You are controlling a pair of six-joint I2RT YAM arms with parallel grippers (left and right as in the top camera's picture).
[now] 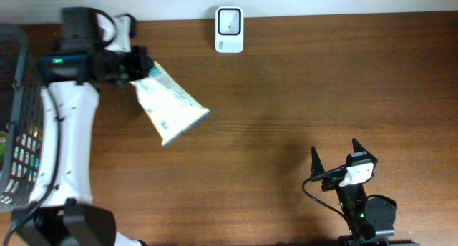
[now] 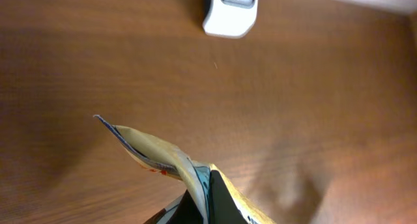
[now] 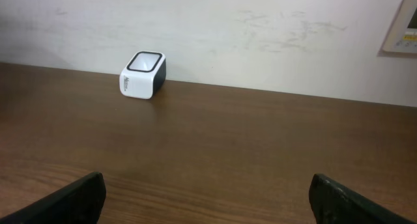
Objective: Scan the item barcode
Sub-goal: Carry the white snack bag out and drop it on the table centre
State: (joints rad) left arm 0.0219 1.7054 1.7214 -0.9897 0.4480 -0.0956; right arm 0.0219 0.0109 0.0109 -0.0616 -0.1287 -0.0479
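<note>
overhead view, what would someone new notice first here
The crinkled pale pouch pinched in the left fingers at upper left stands out first. Next comes the small white scanner at the table's far edge, then the right fingers, spread wide and empty near bottom right.

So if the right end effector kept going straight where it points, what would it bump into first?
Probably the white wall behind the table. The open right end effector has only bare table ahead, and the scanner sits off to its left, though depth is hard to judge.
</note>
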